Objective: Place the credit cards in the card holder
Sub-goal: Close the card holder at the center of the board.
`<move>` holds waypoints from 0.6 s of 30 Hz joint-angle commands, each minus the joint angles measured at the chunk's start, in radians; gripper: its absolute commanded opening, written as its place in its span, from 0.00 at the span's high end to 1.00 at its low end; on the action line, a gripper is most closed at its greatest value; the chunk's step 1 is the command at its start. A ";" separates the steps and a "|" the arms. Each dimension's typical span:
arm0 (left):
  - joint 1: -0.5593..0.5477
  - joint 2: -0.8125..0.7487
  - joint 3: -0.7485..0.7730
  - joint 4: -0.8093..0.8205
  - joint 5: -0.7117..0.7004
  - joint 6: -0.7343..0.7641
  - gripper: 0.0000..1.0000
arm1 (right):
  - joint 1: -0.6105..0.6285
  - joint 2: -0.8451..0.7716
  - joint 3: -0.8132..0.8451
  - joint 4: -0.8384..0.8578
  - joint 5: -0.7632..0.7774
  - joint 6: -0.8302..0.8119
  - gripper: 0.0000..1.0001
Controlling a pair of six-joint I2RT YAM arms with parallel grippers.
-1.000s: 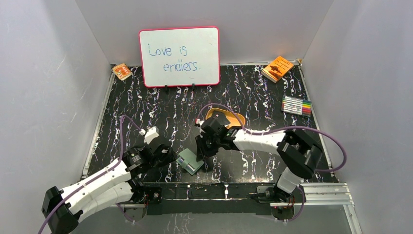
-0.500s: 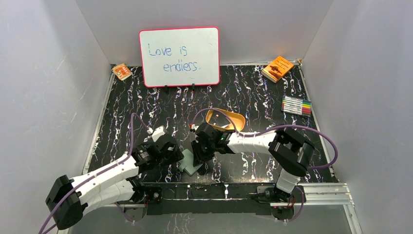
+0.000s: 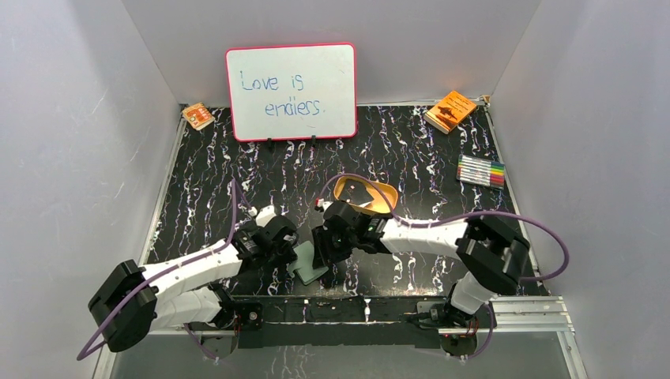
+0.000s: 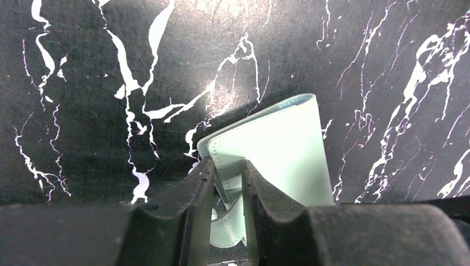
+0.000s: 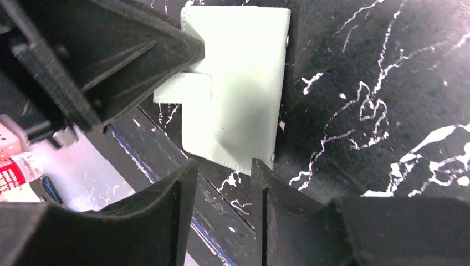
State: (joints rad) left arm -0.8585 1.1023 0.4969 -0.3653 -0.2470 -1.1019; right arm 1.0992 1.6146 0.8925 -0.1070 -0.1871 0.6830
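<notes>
The sage-green card holder [image 3: 307,267] lies folded on the black marbled table near its front edge, between the two arms. In the left wrist view my left gripper [image 4: 226,166] is shut on the card holder's [image 4: 280,149] near corner, with the green cover and strap pinched between its fingers. My right gripper [image 5: 221,165] stands open just short of the card holder's [image 5: 244,83] edge, with only table between its fingers. In the top view the left gripper [image 3: 293,250] and right gripper [image 3: 322,254] flank the wallet. A dark card lies in the orange tray.
A tan-orange oval tray [image 3: 379,192] sits just behind the right wrist. A whiteboard [image 3: 291,91] stands at the back, with an orange booklet [image 3: 450,110], a small orange packet [image 3: 197,116] and a marker set [image 3: 481,170] around it. The table's front edge [image 5: 138,160] runs close under the right gripper.
The left arm swung in to the card holder and its jaws opened, then closed on the corner. The right gripper's jaws opened wider and hold nothing.
</notes>
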 commanded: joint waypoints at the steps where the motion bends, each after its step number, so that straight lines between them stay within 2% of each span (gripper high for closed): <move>1: 0.007 -0.012 -0.074 -0.037 0.005 -0.003 0.82 | -0.001 -0.107 -0.049 0.037 0.068 0.065 0.47; 5: 0.007 -0.043 -0.119 -0.023 0.016 -0.016 0.87 | -0.035 -0.149 -0.119 0.113 0.036 0.136 0.38; 9: 0.007 -0.065 -0.152 -0.011 0.027 -0.023 0.92 | -0.085 -0.150 -0.191 0.222 -0.048 0.218 0.33; 14: 0.007 -0.076 -0.183 -0.004 0.034 -0.041 0.98 | -0.102 -0.122 -0.236 0.303 -0.102 0.277 0.31; 18: 0.007 -0.083 -0.207 0.001 0.043 -0.053 0.99 | -0.104 -0.090 -0.253 0.358 -0.133 0.323 0.32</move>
State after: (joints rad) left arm -0.8516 0.9867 0.3695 -0.2424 -0.2363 -1.1572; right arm 0.9974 1.4998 0.6502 0.1211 -0.2638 0.9367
